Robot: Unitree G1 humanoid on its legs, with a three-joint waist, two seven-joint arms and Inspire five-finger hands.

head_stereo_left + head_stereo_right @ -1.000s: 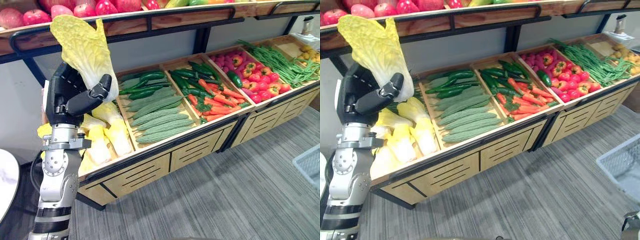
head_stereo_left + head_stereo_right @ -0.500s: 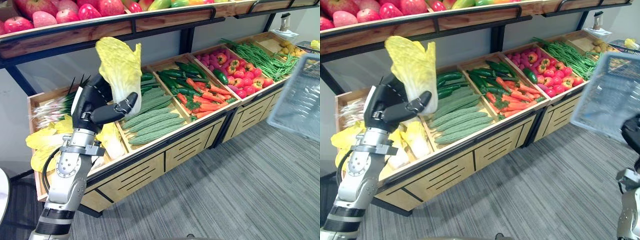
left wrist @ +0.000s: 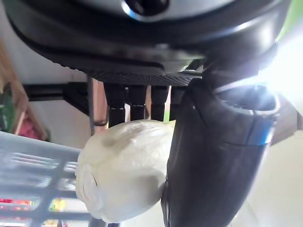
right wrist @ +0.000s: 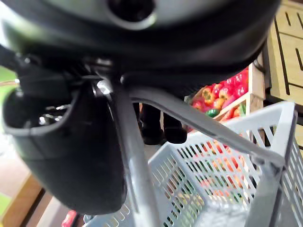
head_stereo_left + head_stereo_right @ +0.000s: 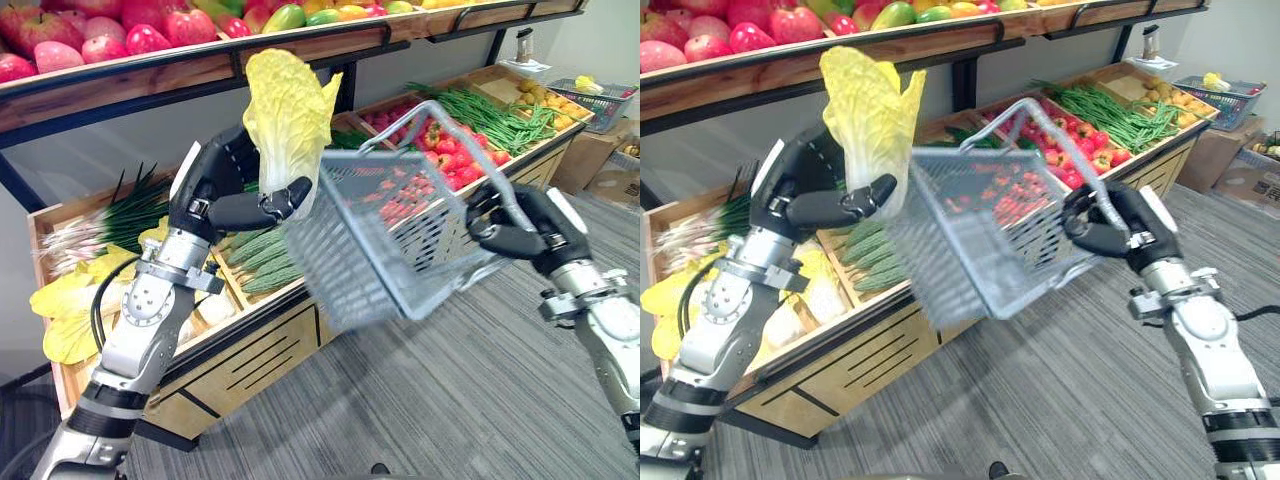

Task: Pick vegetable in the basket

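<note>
Left hand (image 5: 222,186) clamped round the pale stem end of the cabbage (image 5: 290,105), held in the air and touching or just off the rim of the basket (image 5: 350,240). Right hand (image 5: 522,226) curled round the basket handle (image 5: 445,118); the basket hangs tilted at 4 o'clock of the cabbage.

Step in hand, as I judge it: carrying it to the basket. Next move calls for getting it over the mouth, then letting go.

Long axis near upright — leaf tip at 12, stem at 6.

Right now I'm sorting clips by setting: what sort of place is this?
Probably a grocery produce aisle: wooden bins of peppers, apples shelved above, the right hand holding a shopping basket, the left hand a cabbage.
</note>
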